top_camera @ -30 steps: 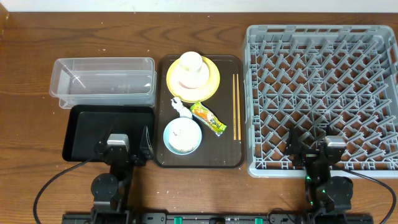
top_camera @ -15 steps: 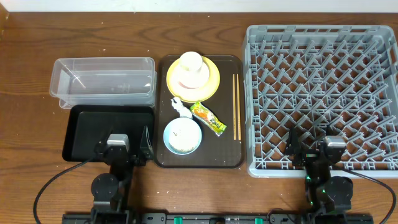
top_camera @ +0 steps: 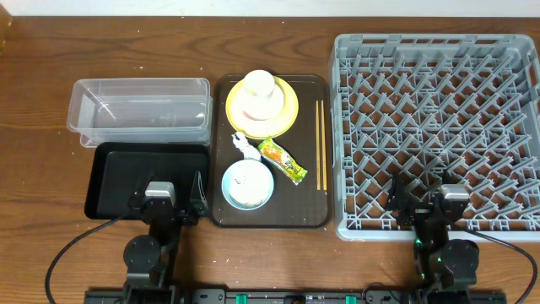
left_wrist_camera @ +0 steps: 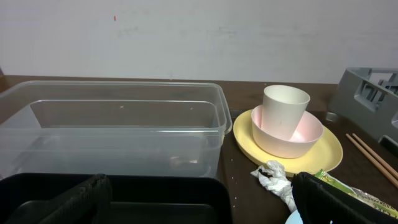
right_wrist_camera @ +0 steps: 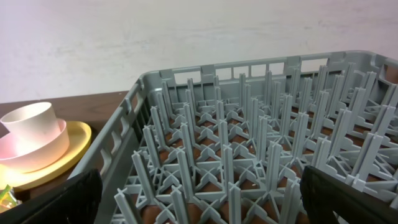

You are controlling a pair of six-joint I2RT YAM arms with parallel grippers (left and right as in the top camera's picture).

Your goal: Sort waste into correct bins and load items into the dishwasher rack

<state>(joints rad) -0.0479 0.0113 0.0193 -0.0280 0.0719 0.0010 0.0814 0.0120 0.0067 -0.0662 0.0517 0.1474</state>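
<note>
No change vs a second ago: left pincer (left_wrist_camera: 202, 202) and right pincer (right_wrist_camera: 199, 199) both open, empty, parked, tissue (left_wrist_camera: 273, 179) and wrapper (top_camera: 283, 160) just ahead-right of the left one, rack (right_wrist_camera: 249, 143) directly ahead of the right one, so sorting hasn't started.

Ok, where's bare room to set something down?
Free: the clear plastic tub, the glossy black bin and the grey pegged rack all look empty. On the dark brown tray, only the near right corner, between the light blue bowl and the wooden chopsticks, is bare. Crowded: the tray's middle, where crumpled white tissue, green-and-yellow wrapper, bowl and yellow plate sit close.
</note>
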